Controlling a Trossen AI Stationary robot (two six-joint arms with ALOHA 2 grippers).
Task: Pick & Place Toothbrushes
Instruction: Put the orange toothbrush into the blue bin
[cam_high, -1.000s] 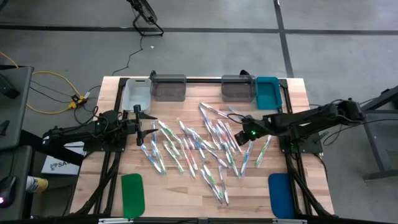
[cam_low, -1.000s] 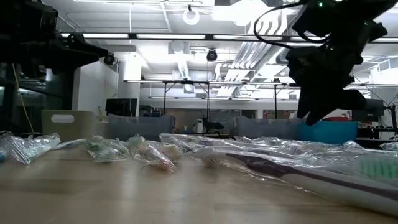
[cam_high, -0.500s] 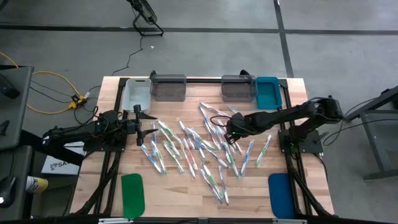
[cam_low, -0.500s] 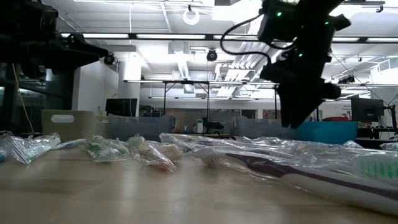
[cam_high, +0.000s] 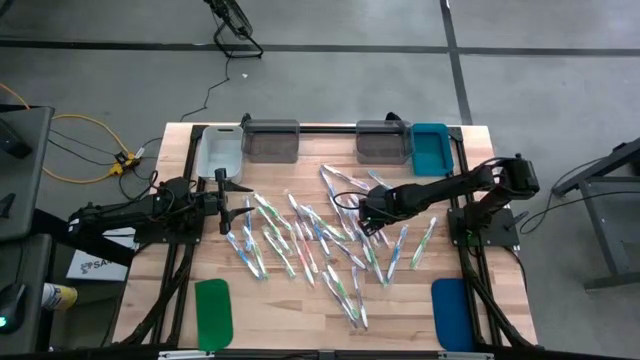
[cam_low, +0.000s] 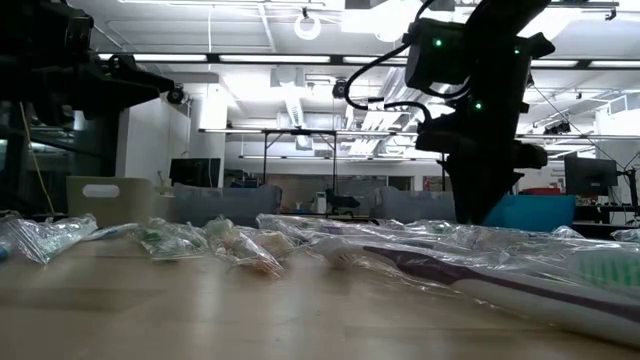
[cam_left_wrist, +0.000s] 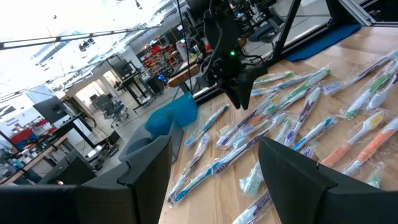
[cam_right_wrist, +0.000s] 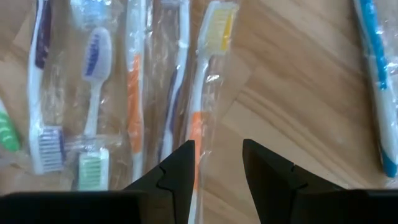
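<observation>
Two dark arms reach over a wooden table (cam_high: 480, 290) from opposite sides. At the table's far edge stand four bins in a row: a pale bin (cam_high: 219, 150), two grey bins (cam_high: 271, 141) (cam_high: 383, 141) and a teal bin (cam_high: 431, 147). On the near edge lie a flat green pad (cam_high: 213, 308) at the left and a flat blue pad (cam_high: 449, 299) at the right.

Across the middle of the table the toothbrushes (cam_high: 330, 245) lie scattered in clear wrappers, with white handles and green, blue, orange or purple accents, many overlapping.

Stretched in from the right side, the right arm has its right gripper (cam_high: 368, 212) low over the right part of the spread. In the right wrist view its fingers (cam_right_wrist: 176, 171) stand partly apart with nothing between them, just above a wrapped toothbrush with a yellow head and orange handle (cam_right_wrist: 205, 87); the tips straddle that handle's lower end, but whether they touch it I cannot tell. In the low view this gripper hangs just above the wrappers.

At the left side of the table, beside the left end of the spread, the left gripper (cam_high: 222, 196) waits with its fingers (cam_left_wrist: 292, 168) wide apart and empty.
</observation>
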